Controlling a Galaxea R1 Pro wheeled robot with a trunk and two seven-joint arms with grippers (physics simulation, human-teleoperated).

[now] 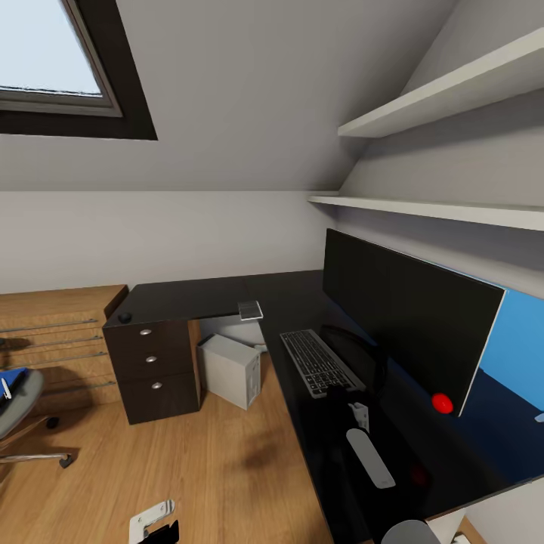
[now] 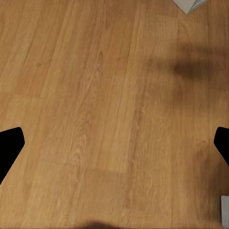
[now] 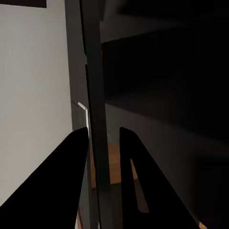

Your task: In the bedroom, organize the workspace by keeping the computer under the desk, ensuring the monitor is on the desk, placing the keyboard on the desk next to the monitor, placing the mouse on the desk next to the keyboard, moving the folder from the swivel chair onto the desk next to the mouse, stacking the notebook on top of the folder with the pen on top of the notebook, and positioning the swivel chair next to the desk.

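Swivel chair far left of desk, blue folder on seat; stiff, flat, best pinched at edge. Left gripper spread wide over floor. Keyboard beside monitor. Right gripper at near end of keyboard.

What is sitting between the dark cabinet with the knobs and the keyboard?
In the head view, the light grey computer stands on the wooden floor under the desk, between the cabinet and the keyboard.
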